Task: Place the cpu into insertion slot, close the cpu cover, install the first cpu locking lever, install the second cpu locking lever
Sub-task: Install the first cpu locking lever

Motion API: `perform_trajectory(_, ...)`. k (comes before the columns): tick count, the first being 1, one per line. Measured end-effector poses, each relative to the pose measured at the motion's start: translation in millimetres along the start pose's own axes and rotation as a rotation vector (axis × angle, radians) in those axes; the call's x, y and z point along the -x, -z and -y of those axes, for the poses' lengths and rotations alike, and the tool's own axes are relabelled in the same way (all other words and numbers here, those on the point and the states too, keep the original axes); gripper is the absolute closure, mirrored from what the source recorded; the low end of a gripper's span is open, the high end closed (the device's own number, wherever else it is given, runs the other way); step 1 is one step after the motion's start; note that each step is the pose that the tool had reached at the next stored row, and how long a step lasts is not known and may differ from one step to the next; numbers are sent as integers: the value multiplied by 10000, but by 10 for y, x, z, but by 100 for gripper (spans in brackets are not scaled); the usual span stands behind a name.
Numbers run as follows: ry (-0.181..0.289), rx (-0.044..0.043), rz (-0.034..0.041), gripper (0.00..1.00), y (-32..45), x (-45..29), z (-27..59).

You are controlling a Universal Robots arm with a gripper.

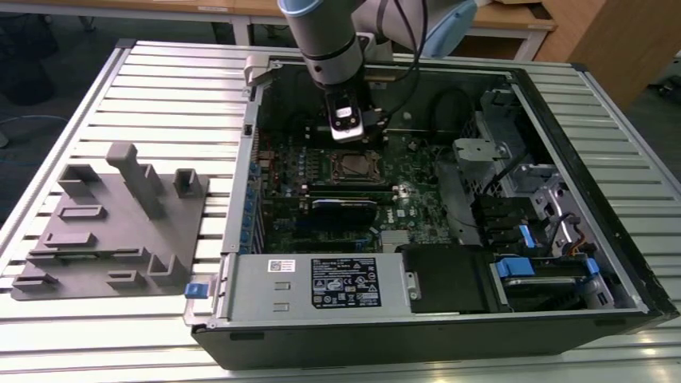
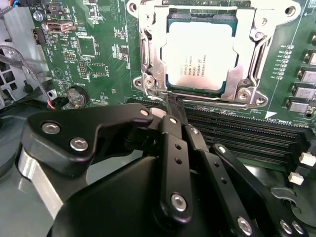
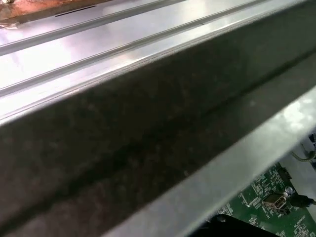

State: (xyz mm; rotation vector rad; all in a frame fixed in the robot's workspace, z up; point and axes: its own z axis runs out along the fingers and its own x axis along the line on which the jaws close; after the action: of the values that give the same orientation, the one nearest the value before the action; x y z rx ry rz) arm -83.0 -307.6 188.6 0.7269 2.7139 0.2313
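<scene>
Claw (image 2: 170, 106) – fingers pressed together, tips pinched on what looks like a thin wire lever at the socket's near edge, tho the lever itself is hard to make out. Cpu (image 2: 197, 57) sits in the insertion slot (image 2: 148, 64) w/ the cpu cover (image 2: 244, 47) down over its rim, straight ahead of the claw tips, touching distance. In the exterior view the claw (image 1: 349, 137) hangs just behind the socket, inside the pc case (image 1: 596, 263) – nearer the case's back wall than its front.
</scene>
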Motion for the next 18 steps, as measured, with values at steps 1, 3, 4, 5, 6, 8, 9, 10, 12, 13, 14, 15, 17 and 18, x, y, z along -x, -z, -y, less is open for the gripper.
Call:
perform_trajectory(1,2,3,5,89,-5,-1,2)
perform_trajectory(3,2,23,19,89,-18,-4,2)
perform_trajectory(4,2,22,23,89,-19,-5,3)
perform_trajectory(5,3,21,24,89,-20,-5,4)
perform_trajectory(6,2,19,24,89,-19,-5,4)
perform_trajectory(8,-2,28,20,89,-20,-6,4)
perform_trajectory(9,-6,36,17,89,-19,-6,4)
perform_trajectory(10,-9,46,12,89,-16,-5,3)
perform_trajectory(12,-15,67,7,89,4,2,-4)
perform_trajectory(13,-16,64,6,89,22,7,-7)
perform_trajectory(14,-16,63,2,89,42,12,-11)
perform_trajectory(15,-18,66,1,89,59,17,-16)
perform_trajectory(17,-17,66,-1,89,95,27,-25)
perform_trajectory(18,-18,68,-1,89,112,32,-29)
